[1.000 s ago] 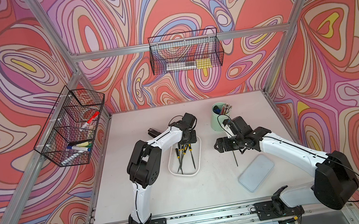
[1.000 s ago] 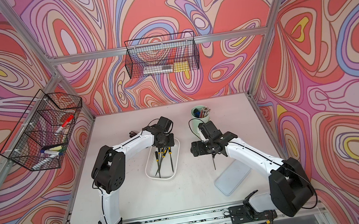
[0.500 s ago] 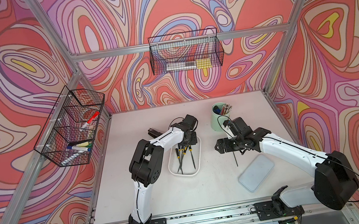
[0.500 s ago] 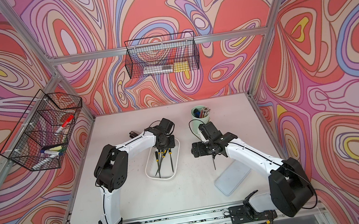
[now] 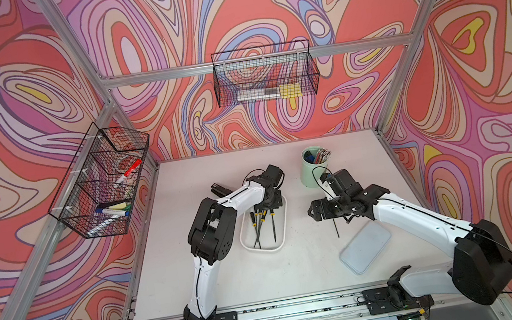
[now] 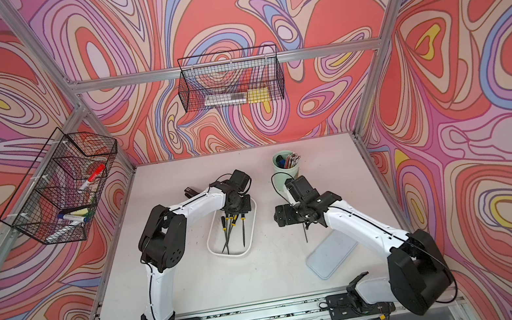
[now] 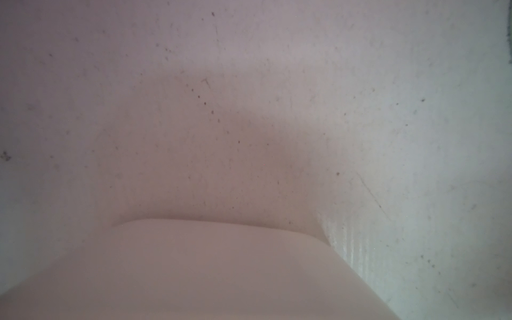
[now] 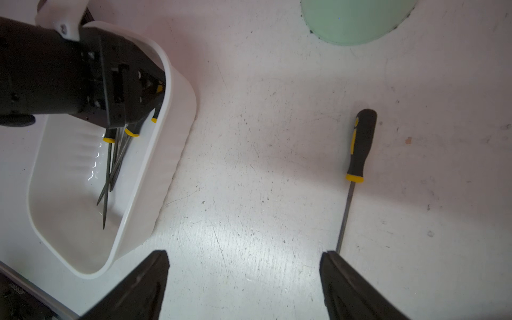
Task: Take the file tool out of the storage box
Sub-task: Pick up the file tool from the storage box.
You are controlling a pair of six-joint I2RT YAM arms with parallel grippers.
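- Top views: the step in hand is the grasp. The left gripper (image 5: 268, 204) is down in the far end of the box (image 5: 265, 250), over the handles of the files (image 5: 273, 228); its jaws are hidden here. The right gripper (image 5: 316, 211) hangs right of the box, near the cup (image 5: 313, 171). The flat lid (image 5: 366, 251) lies nearer on the table (image 5: 232, 285).
- Left wrist: blurred. It shows only scuffed table and a smooth, pale curved rim, probably the box (image 7: 221, 263). No jaws show.
- Right wrist: the left gripper (image 8: 151, 91) is closed, seemingly on one file (image 8: 159, 88) by its black-and-yellow handle. The box is glossy white plastic with a ribbed floor and rounded corners. The files are thin, dark steel needles with crossed shafts. The right gripper (image 8: 245, 255) gapes wide and empty above bare table, with a loose file (image 8: 360, 144) just beside it.
- Next, I judge, comes a straight lift clear of the far wall and the crossed shafts.
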